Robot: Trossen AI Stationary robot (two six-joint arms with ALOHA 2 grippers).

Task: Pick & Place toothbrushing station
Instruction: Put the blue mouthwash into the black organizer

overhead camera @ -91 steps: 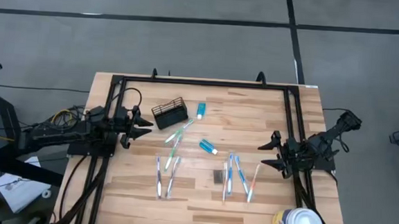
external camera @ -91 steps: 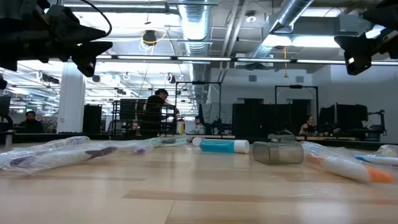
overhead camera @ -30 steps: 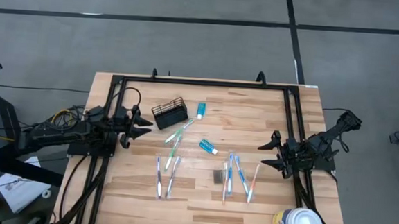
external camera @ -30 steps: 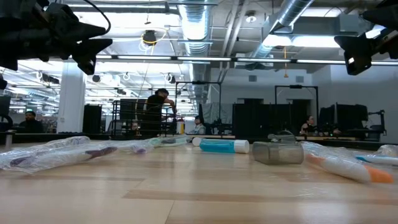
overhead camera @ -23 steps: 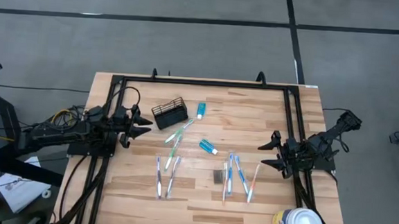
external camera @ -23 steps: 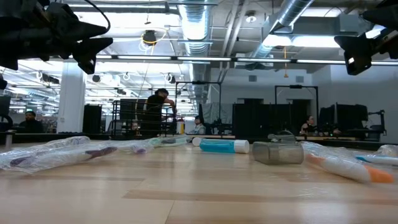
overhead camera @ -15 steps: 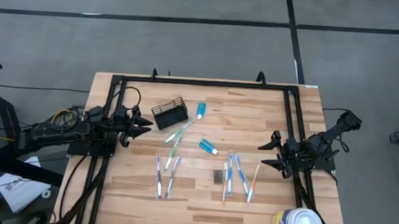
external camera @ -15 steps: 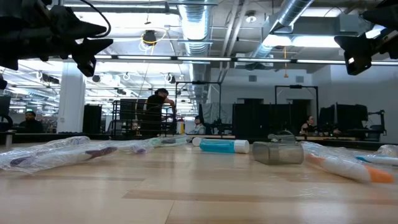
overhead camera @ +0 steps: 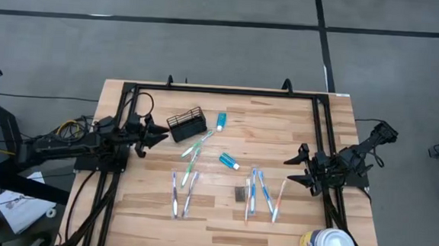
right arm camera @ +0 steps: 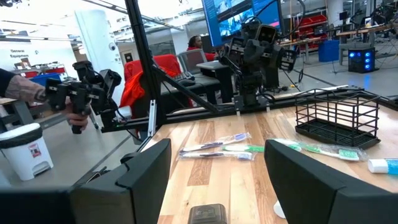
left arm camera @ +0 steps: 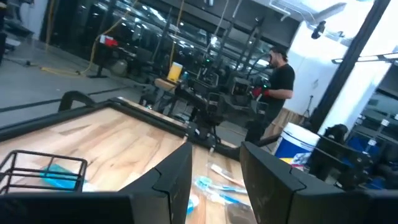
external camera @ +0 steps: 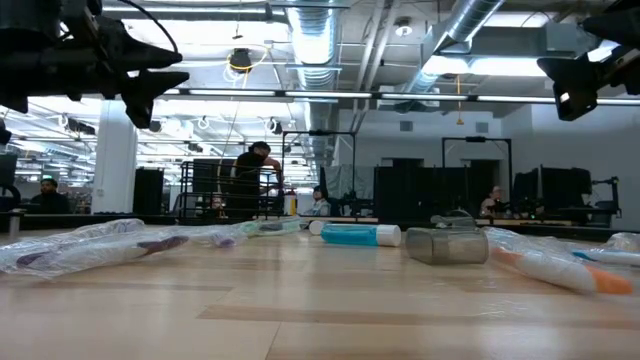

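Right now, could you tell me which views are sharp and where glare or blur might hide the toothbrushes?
High view: even light, sharp, toothbrushes and caddy crisp. Low view: bright ceiling lights behind, left gripper a dark silhouette, wrapped toothbrushes in front soft and shiny. Left wrist view: tilted and blurred. Right wrist view: caddy sharp, its own fingers blurred.

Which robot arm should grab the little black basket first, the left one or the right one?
Probably the left. The left gripper hangs open right beside the black caddy, while the right gripper waits open across the table, with toothbrushes lying near it instead.
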